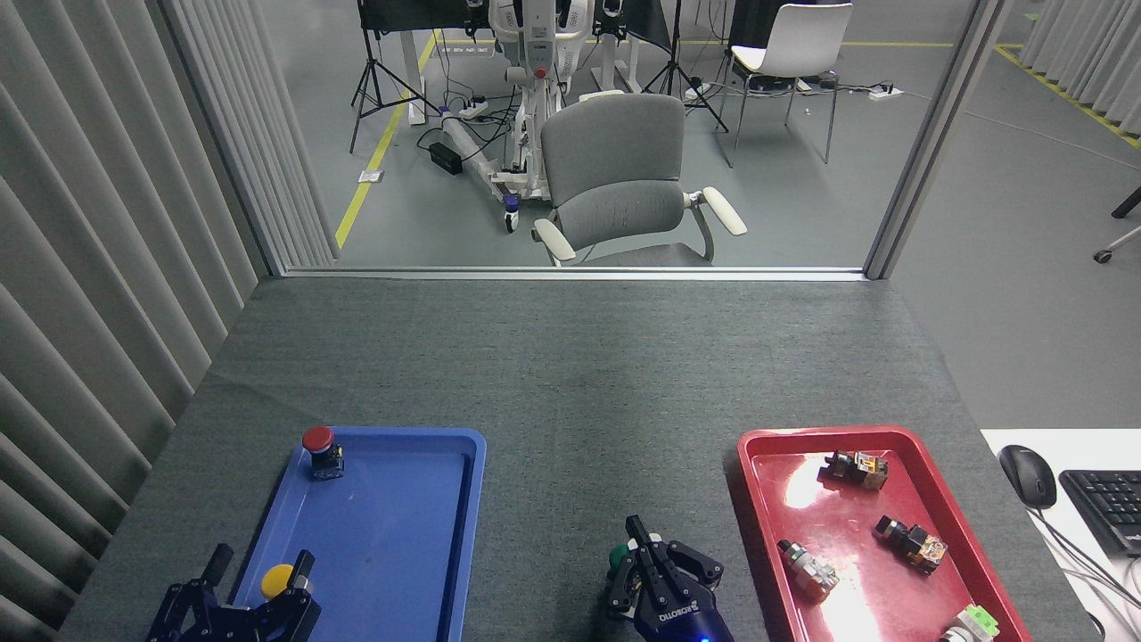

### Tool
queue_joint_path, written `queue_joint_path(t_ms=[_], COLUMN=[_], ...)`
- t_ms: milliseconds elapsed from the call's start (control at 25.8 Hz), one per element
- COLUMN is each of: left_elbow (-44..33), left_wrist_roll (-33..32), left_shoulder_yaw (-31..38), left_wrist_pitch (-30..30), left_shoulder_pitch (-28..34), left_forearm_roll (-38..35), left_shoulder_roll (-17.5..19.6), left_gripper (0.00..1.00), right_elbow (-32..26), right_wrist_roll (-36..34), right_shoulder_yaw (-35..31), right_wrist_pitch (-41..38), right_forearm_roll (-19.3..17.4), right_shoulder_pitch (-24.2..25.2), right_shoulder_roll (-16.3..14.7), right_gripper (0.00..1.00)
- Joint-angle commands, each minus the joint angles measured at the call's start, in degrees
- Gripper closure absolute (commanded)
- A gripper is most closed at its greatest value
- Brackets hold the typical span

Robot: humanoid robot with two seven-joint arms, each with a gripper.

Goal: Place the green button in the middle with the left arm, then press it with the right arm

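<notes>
The right pincer (644,562), fingers drawn narrow, sits over the green button (618,558) on the grey table (570,383) between blue tray (383,526) and red tray (856,526); left pincer (236,593) spread wide.

Matt felt table (570,374), glossy red tray (758,499)

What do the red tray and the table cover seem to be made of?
The red tray looks like glossy plastic, perhaps lacquered metal: it shows bright white glare. The table cover looks like matte grey felt or carpet: it has a fine woven grain and no shine.
</notes>
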Motion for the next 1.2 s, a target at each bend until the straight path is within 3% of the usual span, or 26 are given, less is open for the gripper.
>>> queue_joint_path(t_ms=[0, 77, 194, 349, 581, 736, 1162], left_elbow=[-0.01, -0.01, -0.01, -0.19, -0.19, -0.19, -0.19], left_wrist_roll=[0.03, 0.03, 0.03, 0.03, 0.03, 0.03, 0.03], left_shoulder_yaw=[0.12, 0.12, 0.12, 0.47, 0.47, 0.47, 0.47], left_wrist_pitch=[-0.24, -0.33, -0.42, -0.33, -0.42, -0.33, -0.24], left_shoulder_pitch=[0.03, 0.03, 0.03, 0.03, 0.03, 0.03, 0.12], left_forearm_roll=[0.00, 0.00, 0.09, 0.35, 0.44, 0.44, 0.44], left_shoulder_roll=[-0.07, -0.07, -0.07, -0.07, 0.10, 0.19, 0.19], left_gripper=[0.01, 0.01, 0.01, 0.01, 0.01, 0.01, 0.01], right_elbow=[-1.89, -2.42, -3.83, -6.82, -9.01, -9.54, -10.95], right_wrist_roll=[-4.36, -4.98, -5.15, -5.15, -5.15, -5.15, -5.15], right_shoulder_yaw=[-0.43, -0.43, -1.57, -5.97, -12.38, -14.14, -17.74], right_wrist_pitch=[0.53, 0.62, 1.76, 1.23, 0.62, 0.62, 0.44], right_forearm_roll=[-0.11, -0.11, -0.11, -0.11, -0.55, -2.04, -2.13], right_shoulder_pitch=[-0.05, -0.05, 0.47, 3.02, 7.24, 8.91, 13.75], right_shoulder_roll=[-0.16, -0.24, -0.24, -0.42, -2.44, -4.20, -6.92], right_gripper=[0.71, 0.52, 0.35, 0.27, 0.07, 0.02, 0.02])
